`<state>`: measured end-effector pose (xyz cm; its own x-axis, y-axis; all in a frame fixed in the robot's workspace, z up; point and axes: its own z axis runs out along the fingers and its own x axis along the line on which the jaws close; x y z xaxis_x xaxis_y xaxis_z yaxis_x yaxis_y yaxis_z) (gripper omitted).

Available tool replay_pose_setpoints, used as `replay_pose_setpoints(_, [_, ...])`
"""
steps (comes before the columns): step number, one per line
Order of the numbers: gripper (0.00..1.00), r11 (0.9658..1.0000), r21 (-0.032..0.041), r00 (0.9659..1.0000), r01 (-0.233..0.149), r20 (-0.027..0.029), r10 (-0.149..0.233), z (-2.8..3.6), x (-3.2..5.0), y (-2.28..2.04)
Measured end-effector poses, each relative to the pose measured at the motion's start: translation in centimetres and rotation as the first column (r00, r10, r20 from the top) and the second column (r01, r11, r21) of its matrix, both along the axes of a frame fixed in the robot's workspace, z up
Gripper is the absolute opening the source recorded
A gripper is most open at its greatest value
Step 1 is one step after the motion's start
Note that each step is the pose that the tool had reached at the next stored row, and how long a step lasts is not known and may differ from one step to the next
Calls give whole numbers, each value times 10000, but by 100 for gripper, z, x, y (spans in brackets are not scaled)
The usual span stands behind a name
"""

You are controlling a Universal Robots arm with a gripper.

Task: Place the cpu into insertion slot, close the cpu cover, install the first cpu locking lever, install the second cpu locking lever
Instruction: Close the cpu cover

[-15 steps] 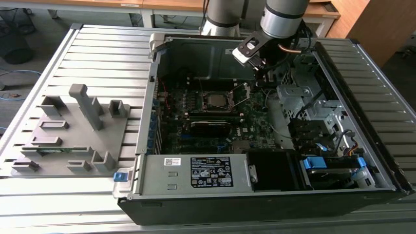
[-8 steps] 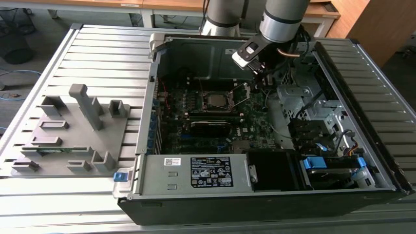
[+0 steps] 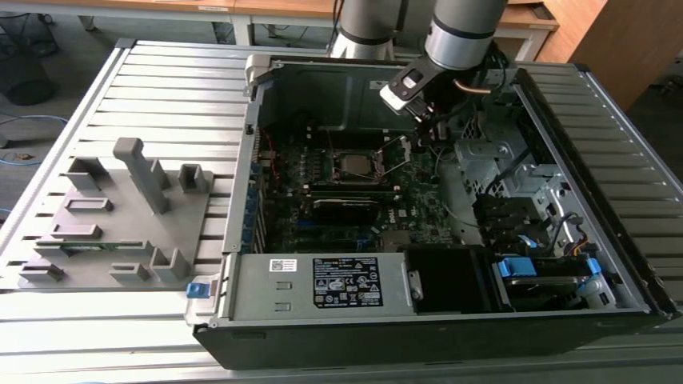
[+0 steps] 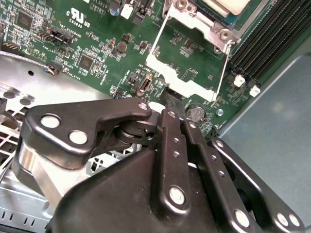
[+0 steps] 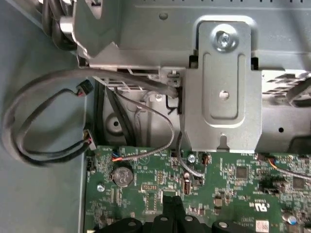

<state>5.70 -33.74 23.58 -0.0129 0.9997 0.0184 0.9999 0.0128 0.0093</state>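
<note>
The cpu (image 4: 231,4) lies in the slot (image 4: 214,30), and the cover (image 4: 180,77) stands hinged open beside it. The gripper (image 4: 172,102) has its jaws closed together, holding nothing, with the tips at the cover's free edge. That thin metal frame is probably light, stiff and slick. It is best pushed gently at that edge, since the socket beneath is likely fragile.
</note>
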Motion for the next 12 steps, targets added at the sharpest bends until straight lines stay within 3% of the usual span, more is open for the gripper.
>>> replay_pose_setpoints(6, [11,10000,0,10000,0,75,0,0,-119,0])
replay_pose_setpoints(12, [11,10000,-1,9996,0,296,0,0,-320,0])
